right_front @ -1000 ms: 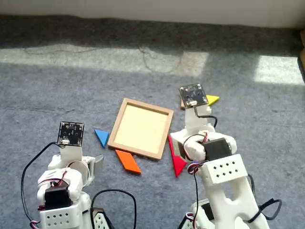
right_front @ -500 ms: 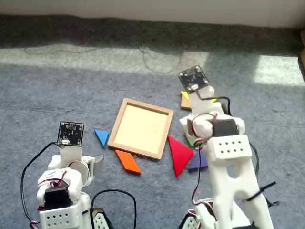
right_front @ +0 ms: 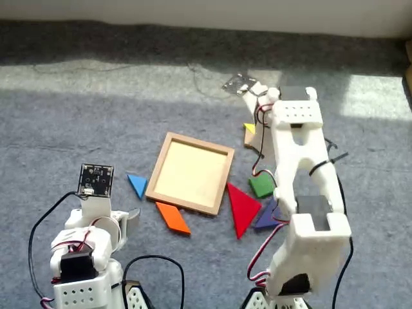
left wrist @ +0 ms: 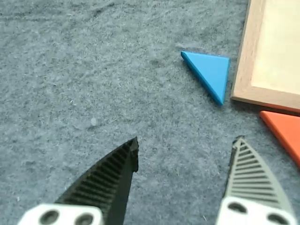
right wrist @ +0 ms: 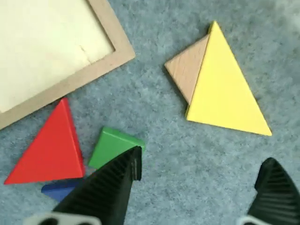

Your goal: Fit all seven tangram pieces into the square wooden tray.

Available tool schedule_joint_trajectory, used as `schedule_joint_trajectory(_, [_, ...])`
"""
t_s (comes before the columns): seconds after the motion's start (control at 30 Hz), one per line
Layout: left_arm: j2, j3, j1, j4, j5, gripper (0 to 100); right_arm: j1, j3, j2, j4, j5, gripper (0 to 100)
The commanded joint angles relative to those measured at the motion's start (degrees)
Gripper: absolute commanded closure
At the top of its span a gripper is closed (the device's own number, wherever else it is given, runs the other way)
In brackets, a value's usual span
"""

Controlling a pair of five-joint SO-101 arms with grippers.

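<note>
Red triangle (right_front: 243, 207) lies long edge facing the tray (right_front: 200, 145), apex pointing away.

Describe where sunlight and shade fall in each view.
High view: a sunlit band crosses the carpet beyond the wooden tray, which lies in shade. Left wrist view: even, soft light; the blue triangle casts hardly any shadow. Right wrist view: the carpet brightens beyond the yellow triangle.
</note>
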Motion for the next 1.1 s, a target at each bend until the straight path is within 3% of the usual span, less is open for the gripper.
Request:
schedule_joint_trajectory(0.0, [-0.31, -1.36, -0.66, 0.0, -0.26, 69, 1.63, -12.62, 7.08, 2.95, 5.1, 63.0])
schedule_joint_trajectory(0.33, [-0.31, -1.27, -0.66, 0.0, -0.26, 69, 2.95, -32.84, 28.35, 3.65, 10.11, 63.0])
schedule_joint_trajectory(0.57, [-0.31, -1.27, -0.66, 0.0, -0.26, 69, 4.18, -39.16, 36.53, 8.48, 14.15, 63.5])
schedule_joint_trajectory(0.8, [-0.31, -1.27, -0.66, 0.0, -0.26, 69, 5.67, -43.82, 38.9, 16.04, 15.82, 89.9])
schedule_joint_trajectory(0.9, [-0.31, -1.27, -0.66, 0.0, -0.26, 69, 6.11, -45.93, 38.81, 18.24, 14.86, 91.5])
schedule_joint_trajectory(1.07, [-0.31, -1.27, -0.57, 0.0, -0.26, 69, 6.55, -48.48, 38.81, 18.15, 4.48, 91.5])
